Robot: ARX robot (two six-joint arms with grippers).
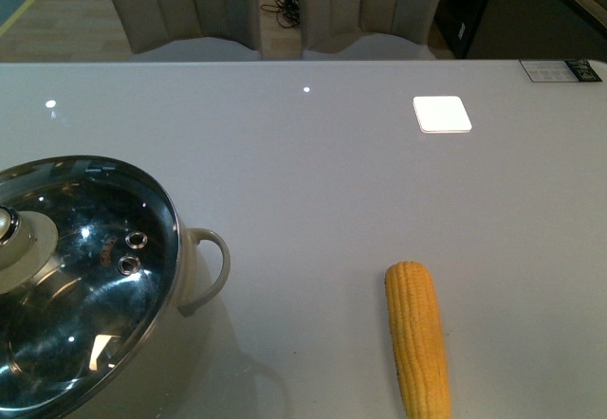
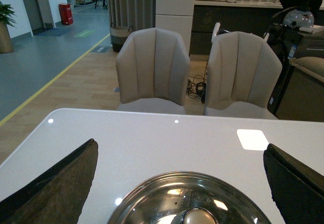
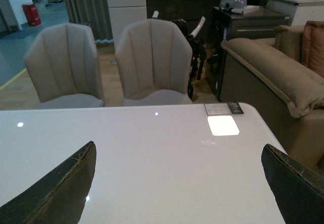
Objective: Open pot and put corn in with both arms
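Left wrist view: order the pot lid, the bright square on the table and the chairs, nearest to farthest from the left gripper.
1. Pot lid, directly before the left gripper.
2. Bright square, farther along the table.
3. Chairs, beyond the table's edge.

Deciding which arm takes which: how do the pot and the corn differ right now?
The pot is round, cream-sided and shut under a glass lid; the corn is a long yellow cob lying bare. The pot sits at the robot's left, partly out of frame; the corn lies at its right. Both rest on the white table, apart.
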